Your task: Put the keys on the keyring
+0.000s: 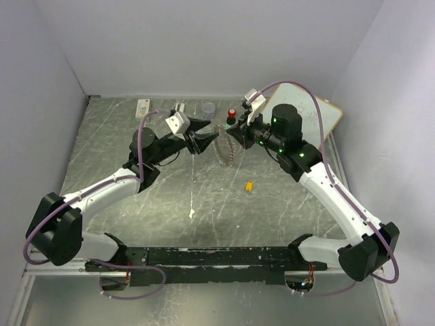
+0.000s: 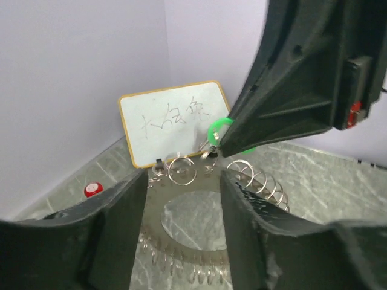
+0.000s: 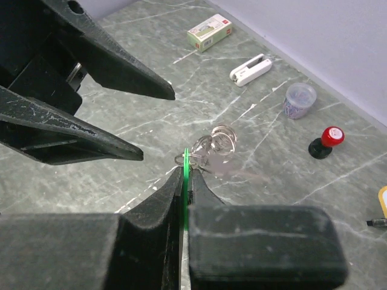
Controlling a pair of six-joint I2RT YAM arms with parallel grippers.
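pincer on the right (image 3: pixel 186 176) clamps the green key (image 3: pixel 184 162); left pincer (image 2: pixel 183 179) spread near the keyring (image 2: pixel 264 182).

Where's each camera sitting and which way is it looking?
Top external: above, behind the bases, looking down at the table; both arms show.
Left wrist: faces the whiteboard; left gripper open below, right gripper ahead.
Right wrist: faces the red knob; right gripper below clamps the green key, left gripper ahead.
Both wrist views show the green key.
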